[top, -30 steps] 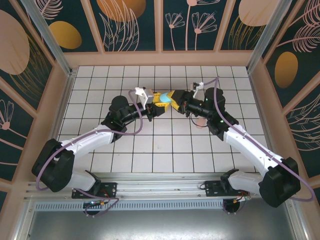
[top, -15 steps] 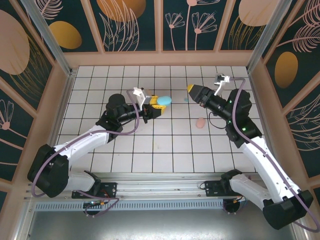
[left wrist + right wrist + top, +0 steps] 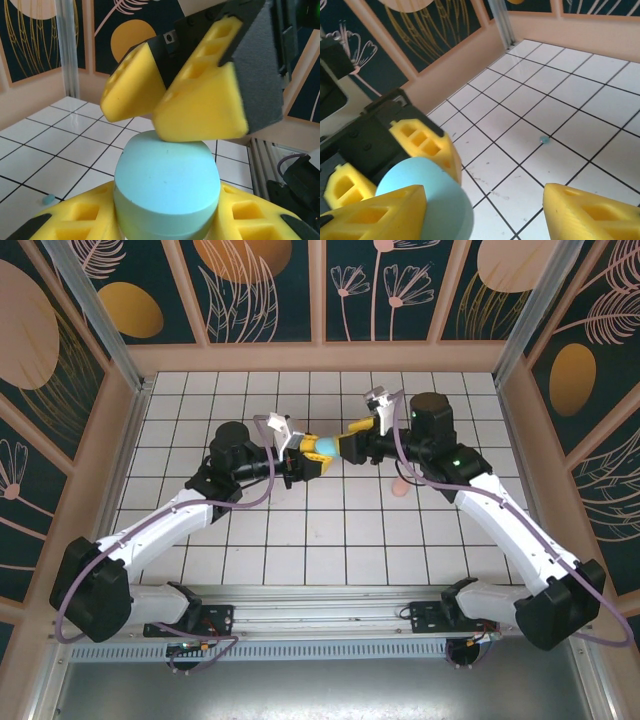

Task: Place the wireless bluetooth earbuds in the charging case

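Observation:
My left gripper (image 3: 310, 453) (image 3: 167, 222) is shut on the oval teal charging case (image 3: 327, 447) (image 3: 167, 182) and holds it above the tiles with its lid closed. My right gripper (image 3: 352, 444) (image 3: 485, 200) is open and meets the case from the right. One of its yellow fingers (image 3: 200, 100) rests on the case's top edge. In the right wrist view the case (image 3: 427, 197) lies against my left-hand finger, with the other finger far off it. One tiny teal earbud (image 3: 544, 140) (image 3: 48, 199) lies on the white tiles. Other earbuds are out of view.
A pink case (image 3: 400, 486) lies on the tiles by the right forearm. The tiled floor (image 3: 330, 540) is boxed in by a low peach wall (image 3: 320, 357) with patterned panels behind it. Both arms meet over the floor's middle back.
The right arm pulled away to the back right, then came back to the teal case with its jaws wider apart. The left gripper kept hold of the case, shifting little.

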